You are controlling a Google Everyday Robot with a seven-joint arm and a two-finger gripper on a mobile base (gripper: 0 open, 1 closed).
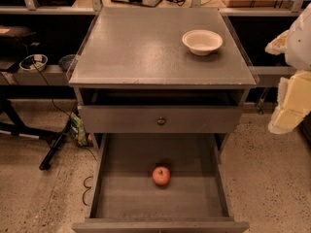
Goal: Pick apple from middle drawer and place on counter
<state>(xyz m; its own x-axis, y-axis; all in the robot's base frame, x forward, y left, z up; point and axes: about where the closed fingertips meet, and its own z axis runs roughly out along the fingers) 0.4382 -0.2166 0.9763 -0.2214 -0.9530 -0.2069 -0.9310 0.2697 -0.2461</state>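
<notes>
A small red apple (161, 175) lies on the plank floor of the middle drawer (121, 198), which is pulled fully out toward me. The apple sits near the drawer's middle, away from the side walls. The grey counter (146, 47) is the cabinet's flat top, above the drawer. My gripper (293, 89), white and pale yellow, hangs at the right edge of the view, beside the cabinet's right side. It is above the drawer's level, well to the right of the apple, and holds nothing that I can see.
A white bowl (202, 41) stands on the counter's back right. A closed drawer front with a round knob (161, 121) sits above the open drawer. Dark shelving with cables and small bowls (33, 62) runs behind and to the left. A black stand leg (53, 152) lies on the floor at left.
</notes>
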